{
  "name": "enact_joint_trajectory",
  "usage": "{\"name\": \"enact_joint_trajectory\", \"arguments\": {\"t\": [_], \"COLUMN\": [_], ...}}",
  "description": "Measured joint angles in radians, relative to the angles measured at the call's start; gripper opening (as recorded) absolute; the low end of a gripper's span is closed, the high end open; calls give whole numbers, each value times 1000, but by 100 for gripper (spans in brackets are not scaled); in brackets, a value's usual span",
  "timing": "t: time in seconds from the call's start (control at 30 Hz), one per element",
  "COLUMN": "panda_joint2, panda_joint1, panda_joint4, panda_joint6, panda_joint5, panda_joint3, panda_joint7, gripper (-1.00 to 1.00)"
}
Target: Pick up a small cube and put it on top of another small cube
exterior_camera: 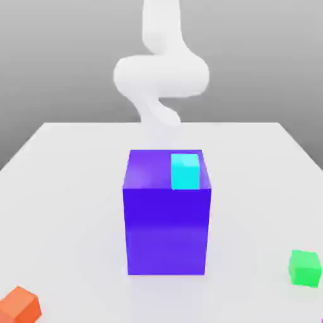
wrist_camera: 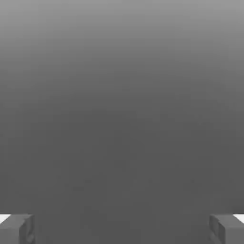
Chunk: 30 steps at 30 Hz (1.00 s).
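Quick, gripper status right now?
Two-finger gripper: open, fingers wide apart in the hand view, nothing held between them.

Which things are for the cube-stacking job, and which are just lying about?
For the job:
- two small cubes, can't tell which: cyan cube, green cube or orange cube

Probably just there:
- big blue block, under the cyan cube

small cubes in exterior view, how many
3: cyan cube on the purple block, green cube at the exterior view's right, orange cube at its lower left; a magenta sliver, lower right, may be another.
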Motion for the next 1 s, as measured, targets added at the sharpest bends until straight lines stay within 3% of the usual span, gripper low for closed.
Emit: {"name": "enact_joint_trajectory", "arguments": {"t": [0.6,1.0], "panda_joint2": [659,1093], "panda_joint1": [250,356], "panda_joint4": [143,236], "panda_joint6": [114,192], "panda_joint5": [61,-43], "panda_joint3": [33,106], "panda_joint7": [-507,-744], "gripper": [0,0]}}
